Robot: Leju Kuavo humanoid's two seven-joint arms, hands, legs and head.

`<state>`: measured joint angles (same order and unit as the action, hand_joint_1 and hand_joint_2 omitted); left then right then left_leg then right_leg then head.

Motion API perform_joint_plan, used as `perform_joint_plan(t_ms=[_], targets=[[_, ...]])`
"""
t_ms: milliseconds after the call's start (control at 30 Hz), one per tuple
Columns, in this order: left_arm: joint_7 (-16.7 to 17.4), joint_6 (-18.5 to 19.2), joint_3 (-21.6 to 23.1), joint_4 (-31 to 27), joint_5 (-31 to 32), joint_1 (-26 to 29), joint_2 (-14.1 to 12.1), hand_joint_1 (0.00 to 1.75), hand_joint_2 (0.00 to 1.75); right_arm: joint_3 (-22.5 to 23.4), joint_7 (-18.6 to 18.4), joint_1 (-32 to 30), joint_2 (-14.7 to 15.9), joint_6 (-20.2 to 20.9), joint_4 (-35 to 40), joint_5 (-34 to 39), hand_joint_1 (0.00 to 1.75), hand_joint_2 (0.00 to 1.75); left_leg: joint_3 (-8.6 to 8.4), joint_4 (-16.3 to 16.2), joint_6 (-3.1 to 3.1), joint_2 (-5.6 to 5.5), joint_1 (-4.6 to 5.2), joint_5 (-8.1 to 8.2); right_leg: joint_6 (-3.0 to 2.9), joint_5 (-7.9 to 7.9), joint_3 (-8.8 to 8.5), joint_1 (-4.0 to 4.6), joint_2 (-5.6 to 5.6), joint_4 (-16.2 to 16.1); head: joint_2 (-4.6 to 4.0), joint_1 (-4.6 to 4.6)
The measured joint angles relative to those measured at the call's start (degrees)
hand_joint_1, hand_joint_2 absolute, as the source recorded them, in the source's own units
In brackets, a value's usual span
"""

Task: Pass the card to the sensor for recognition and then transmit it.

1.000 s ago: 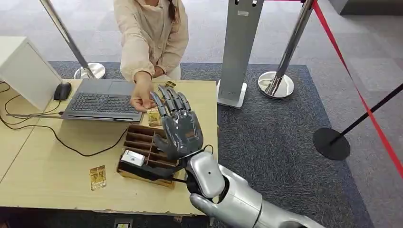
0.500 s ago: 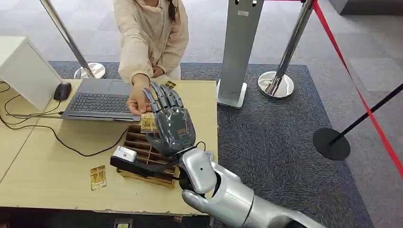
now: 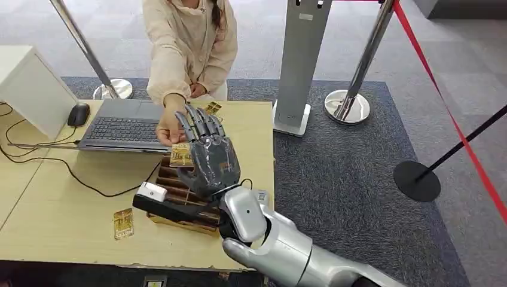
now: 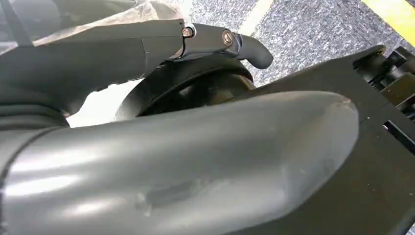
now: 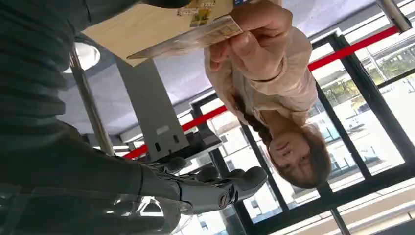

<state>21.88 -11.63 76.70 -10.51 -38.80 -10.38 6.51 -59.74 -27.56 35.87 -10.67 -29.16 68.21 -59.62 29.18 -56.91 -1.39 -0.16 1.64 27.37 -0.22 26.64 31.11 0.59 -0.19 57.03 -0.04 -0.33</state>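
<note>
The right hand [image 3: 209, 156] stands above the wooden tray [image 3: 179, 203] on the worktop [image 3: 60, 209], palm toward the person [image 3: 191, 42], fingers [image 3: 200, 122] spread and upright; its wrist camera's black bracket reaches out over the tray's near edge, with a small white piece [image 3: 152, 191] on top of it. The card [image 3: 180, 155] sits above the tray's far end, just beside the right hand's palm; the person's hand [image 3: 169, 122] pinches its upper edge. In the right wrist view the person's fingers [image 5: 249, 36] plainly grip the card [image 5: 188, 41], and the robot's fingers [image 5: 215, 188] lie apart from it; so the right hand holds nothing, fully open. The left hand [image 4: 186, 161] shows close up in the left wrist view, a thick grey thumb and one dark finger [image 4: 220, 41] stretched out; whether it holds anything I cannot tell. Beyond the tray lies a laptop [image 3: 125, 125] with a mouse [image 3: 78, 113] beside it; a second card [image 3: 123, 223] lies on the worktop near the tray's near corner, and a third [image 3: 212, 107] lies beyond the tray at the worktop's far edge. A grey pillar [image 3: 299, 60] stands on the carpet [image 3: 347, 167] past the tray.
</note>
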Motion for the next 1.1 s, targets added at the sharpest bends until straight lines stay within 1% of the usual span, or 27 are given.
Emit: perform_joint_plan(t_ms=[33, 67, 133, 167, 400, 1100], targets=[[0.0, 0.0, 0.0, 0.0, 0.0, 0.0, 0.0, 0.00, 0.00, 0.0, 0.1, 0.0, -0.1, -0.5, -0.2, 0.7, 0.44, 1.75, 0.00, 0.0, 0.00, 0.00, 0.00, 0.00, 0.00, 0.00, 0.00, 0.00, 0.00, 0.0, 0.00, 0.02], [-0.2, -0.1, 0.0, 0.0, -0.2, 0.0, 0.0, 0.00, 0.00, 0.0, 0.3, 0.0, -0.2, -1.0, -0.4, 1.3, 1.55, 1.75, 0.00, 0.0, 0.00, -0.01, 0.00, 0.00, 0.00, 0.00, 0.00, 0.00, 0.00, 0.0, 0.00, 0.02], [-0.3, -0.3, 0.0, 0.0, -0.4, 0.1, 0.0, 0.00, 0.00, 0.0, 0.7, 0.0, -0.3, -1.8, -1.0, 2.1, 1.55, 1.75, 0.00, 0.0, 0.00, 0.00, 0.00, 0.00, 0.00, 0.00, 0.00, 0.00, 0.00, 0.0, 0.00, 0.02], [-0.4, -0.4, 0.0, 0.0, -0.5, 0.1, 0.0, 0.00, 0.00, 0.0, 0.8, 0.0, -0.5, -2.1, -1.3, 2.5, 1.75, 1.75, 0.00, 0.0, 0.00, 0.00, 0.00, 0.00, 0.00, 0.00, 0.00, 0.00, 0.00, 0.0, 0.00, 0.00], [-0.7, -1.0, 0.0, 0.0, -1.1, 0.2, 0.0, 0.00, 0.00, 0.0, 1.4, 0.0, -1.0, -3.6, -3.4, 3.6, 1.75, 1.75, 0.00, 0.0, 0.00, 0.00, 0.00, 0.00, 0.00, 0.00, 0.00, 0.00, 0.00, 0.0, 0.00, 0.02], [-1.3, -1.4, -0.1, 0.0, -1.6, 0.4, 0.1, 0.00, 0.00, 0.0, 1.1, -0.1, -1.0, -4.2, -5.1, 3.6, 1.73, 1.75, -0.01, 0.0, 0.00, 0.00, 0.00, 0.00, 0.00, 0.00, 0.00, 0.00, 0.00, 0.0, 0.00, 0.02]])
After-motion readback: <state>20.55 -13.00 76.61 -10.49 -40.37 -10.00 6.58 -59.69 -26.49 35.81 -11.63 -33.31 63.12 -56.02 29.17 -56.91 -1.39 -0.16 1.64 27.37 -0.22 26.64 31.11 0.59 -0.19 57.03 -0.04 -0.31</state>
